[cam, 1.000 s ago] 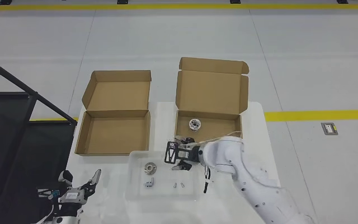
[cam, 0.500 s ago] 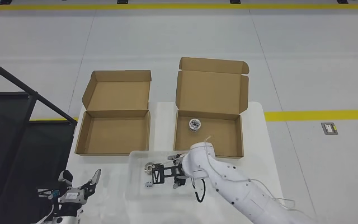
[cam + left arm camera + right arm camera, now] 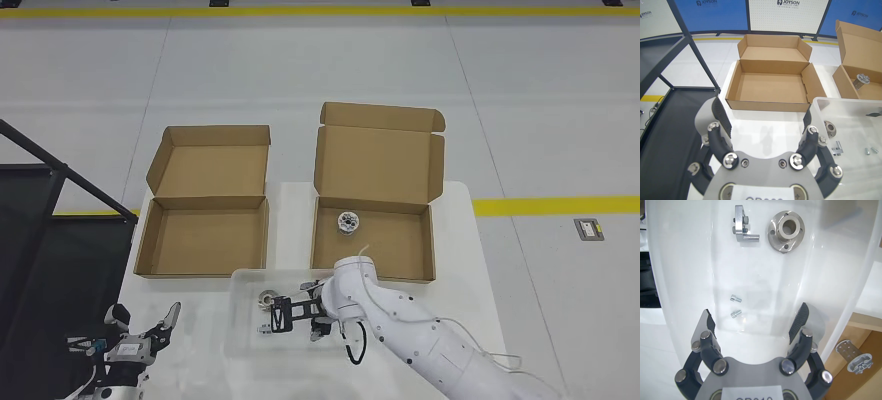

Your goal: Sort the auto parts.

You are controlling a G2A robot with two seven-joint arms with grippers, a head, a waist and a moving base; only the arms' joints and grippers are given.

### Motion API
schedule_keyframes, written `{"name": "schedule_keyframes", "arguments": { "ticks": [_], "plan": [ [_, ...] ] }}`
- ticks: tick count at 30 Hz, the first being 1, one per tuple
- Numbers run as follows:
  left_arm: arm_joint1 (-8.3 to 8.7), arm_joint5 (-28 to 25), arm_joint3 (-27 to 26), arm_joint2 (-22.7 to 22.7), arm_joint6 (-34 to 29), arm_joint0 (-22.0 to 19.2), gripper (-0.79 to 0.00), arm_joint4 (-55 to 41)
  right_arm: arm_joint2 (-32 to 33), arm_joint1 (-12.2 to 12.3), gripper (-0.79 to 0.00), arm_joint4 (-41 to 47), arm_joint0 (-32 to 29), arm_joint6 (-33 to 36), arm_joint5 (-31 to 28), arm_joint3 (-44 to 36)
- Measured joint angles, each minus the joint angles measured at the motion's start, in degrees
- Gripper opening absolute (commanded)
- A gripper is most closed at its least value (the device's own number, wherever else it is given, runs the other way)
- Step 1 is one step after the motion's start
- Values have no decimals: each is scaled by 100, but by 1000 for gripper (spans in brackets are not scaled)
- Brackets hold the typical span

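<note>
Here, the right gripper is seen with its fingers spread wide and nothing pinched between them; it is held low over the clear tray, inside the tray's walls, and whether its pads touch the tray floor cannot be told. Two small bolts are counted on the tray floor just ahead of that gripper, lying near each other but apart and nearer to one finger than to the other. One round metal flange and one angled bracket are found farther along the tray, side by side and not touching, towards the tray's left end. From the top view the right gripper is placed over the middle of the tray, pointing towards the flange. The left gripper is likewise held wide apart with nothing in it, and is kept over the table beyond the tray's left end, well apart from the parts. Two open cardboard boxes are counted behind the tray: the left box behind the tray's left corner and the right box behind its right half. One ribbed cylindrical part is seen standing in the right box, near the wall farthest from the tray.
</note>
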Motion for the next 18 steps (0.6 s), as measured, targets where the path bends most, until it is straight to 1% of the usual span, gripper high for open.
{"name": "schedule_keyframes", "arguments": {
  "ticks": [3,4,5,6,7,8,9,10,13,18],
  "plan": [
    [0,0,0,0,0,0,0,0,-19,2,0,-42,-20,-39,-6,-35],
    [0,0,0,0,0,0,0,0,-68,7,0,-184,-58,-135,-30,-98],
    [0,0,0,0,0,0,0,0,-110,12,-28,-328,-84,-197,-43,-128],
    [0,0,0,0,0,0,0,0,-151,15,-95,-464,-102,-229,-55,-144],
    [0,0,0,0,0,0,0,0,-204,14,-145,-605,-116,-241,-82,-151],
    [0,0,0,0,0,0,0,0,-240,10,-234,-673,-124,-234,-107,-140],
    [0,0,0,0,0,0,0,0,-269,1,-403,-701,-129,-198,-121,-103],
    [0,0,0,0,0,0,0,0,-307,-19,-431,-694,-129,-104,-120,-37],
    [0,0,0,0,0,0,0,0,-422,-98,-453,-606,-89,80,-75,103],
    [0,0,0,0,0,0,0,0,-527,-224,-449,-445,0,202,59,332]
  ]
}}
